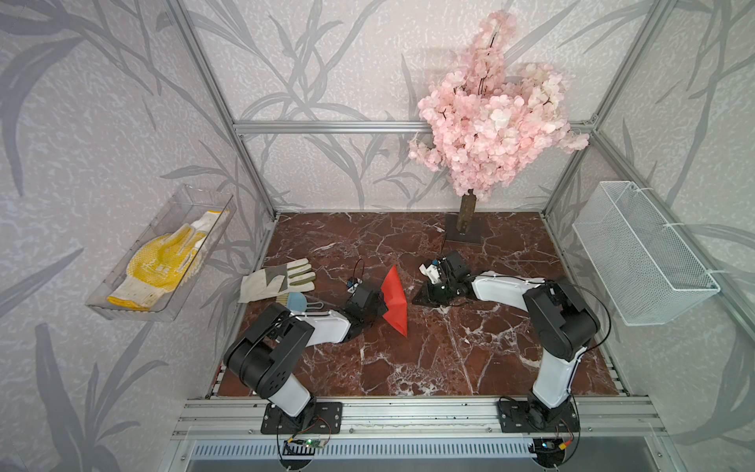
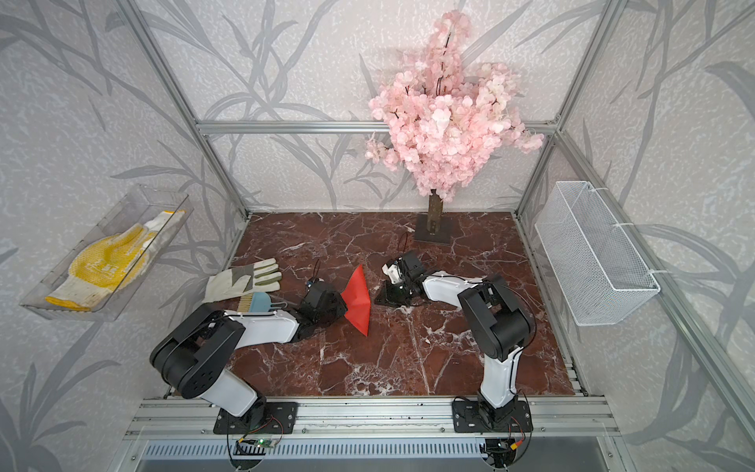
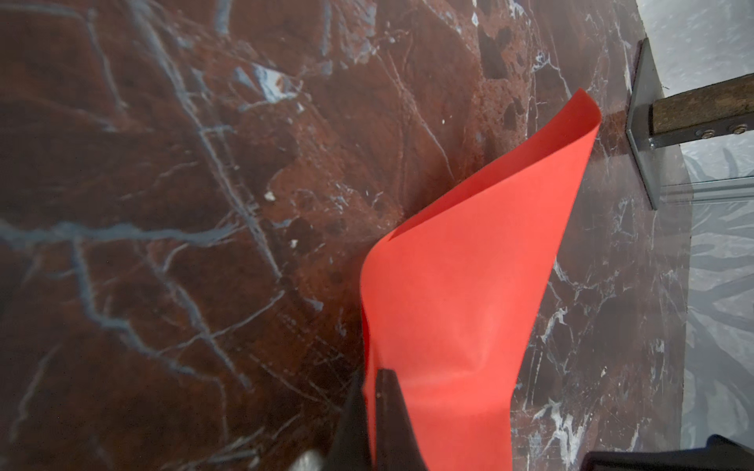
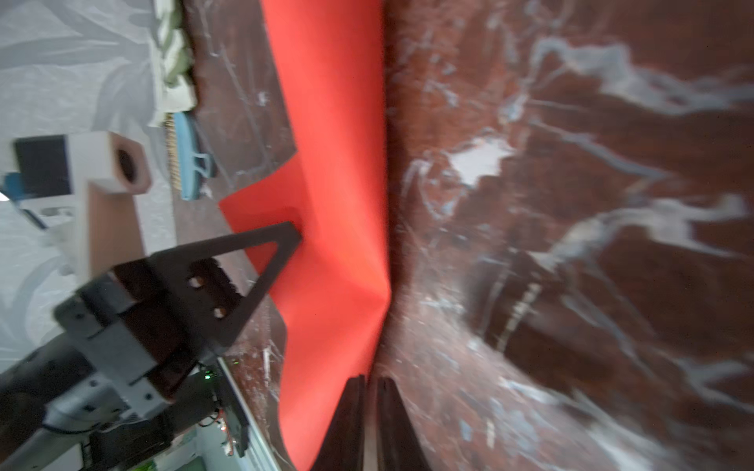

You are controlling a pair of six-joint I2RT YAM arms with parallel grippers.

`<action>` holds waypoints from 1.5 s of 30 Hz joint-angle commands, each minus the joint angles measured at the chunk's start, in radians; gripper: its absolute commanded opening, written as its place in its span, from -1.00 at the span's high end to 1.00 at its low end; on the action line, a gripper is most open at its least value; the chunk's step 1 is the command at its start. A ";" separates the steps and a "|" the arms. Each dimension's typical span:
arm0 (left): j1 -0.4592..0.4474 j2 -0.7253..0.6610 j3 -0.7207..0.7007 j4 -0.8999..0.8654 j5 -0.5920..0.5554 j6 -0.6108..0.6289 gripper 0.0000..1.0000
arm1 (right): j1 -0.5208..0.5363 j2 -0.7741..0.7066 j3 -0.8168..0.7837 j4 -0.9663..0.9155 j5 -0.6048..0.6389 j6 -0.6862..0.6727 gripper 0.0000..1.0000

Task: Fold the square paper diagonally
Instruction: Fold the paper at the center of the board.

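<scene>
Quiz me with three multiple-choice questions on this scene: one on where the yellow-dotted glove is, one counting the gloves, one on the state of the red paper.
1. Where is the yellow-dotted glove?
A) in the white wire basket
B) in the clear wall tray
C) on the marble table

2. How many gloves are in view?
A) one
B) two
C) four

3. How is the square paper?
A) flat and untouched
B) crumpled beside the tree
C) bent over, pinched by the left gripper

Answers:
1 B, since it lies inside the tray hung on the wall.
2 B, since there is that one plus the grey-white work glove on the marble table.
3 C, since the left wrist view shows the jaws shut on the curled sheet.
</scene>
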 commanded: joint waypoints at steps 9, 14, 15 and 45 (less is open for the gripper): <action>-0.028 0.009 -0.040 -0.111 -0.014 -0.033 1.00 | 0.052 0.182 0.093 0.158 -0.046 0.107 0.79; -0.031 0.010 -0.041 -0.115 -0.016 -0.032 1.00 | 0.041 0.225 0.135 0.093 -0.008 0.080 0.79; -0.031 0.011 -0.041 -0.116 -0.018 -0.032 1.00 | 0.036 0.229 0.134 0.089 -0.001 0.081 0.79; -0.031 0.016 -0.042 -0.127 -0.025 -0.040 1.00 | -0.105 0.420 0.368 0.000 -0.045 0.050 0.80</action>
